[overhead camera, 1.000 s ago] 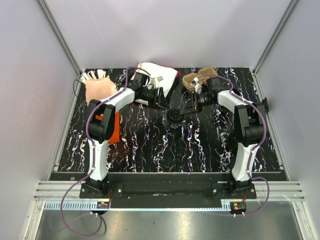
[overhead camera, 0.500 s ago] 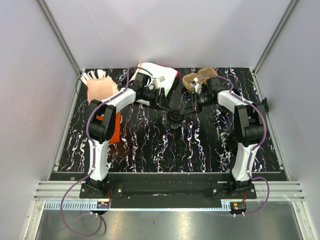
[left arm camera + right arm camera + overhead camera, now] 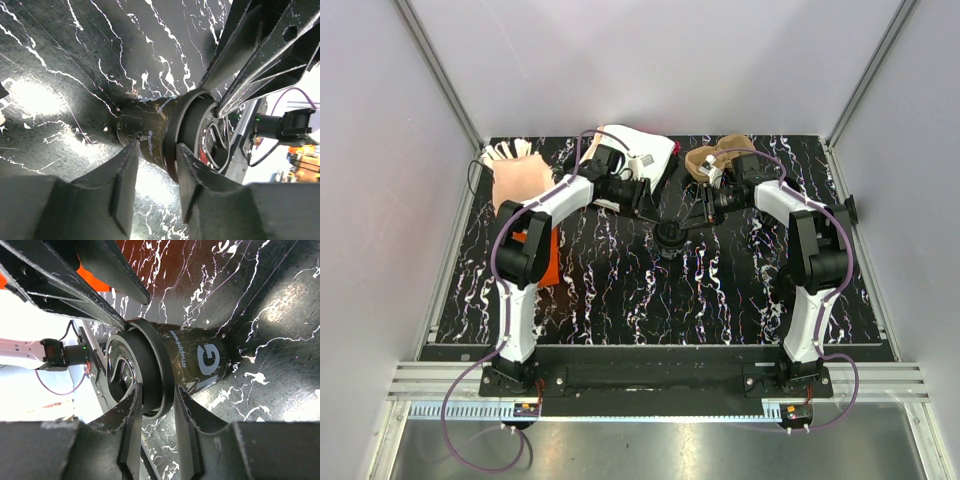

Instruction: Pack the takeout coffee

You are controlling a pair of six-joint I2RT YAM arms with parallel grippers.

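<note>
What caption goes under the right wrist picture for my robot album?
Right end effector pinches the lid rim of the black takeout coffee on the marbled table, left end effector opposite.

**Top view.** We log even, diffuse overhead light. The pale grey enclosure walls [image 3: 650,60] read bright. The black, white-veined marbled tabletop [image 3: 720,290] reads dark, and shadows barely show on it. Focus is sharp across the frame.

**Left wrist view.** We note a broad white glare patch on the tabletop at left and blown-out white at the right edge. The left gripper [image 3: 156,150] has its near fingers [image 3: 120,200] soft and out of focus.

**Right wrist view.** We note glare on the tabletop at upper right and overexposure at the left edge. The print on the small black tapered disposable cup [image 3: 200,360] is legible. The right gripper [image 3: 157,390] shows blurred near fingers [image 3: 131,435].
</note>
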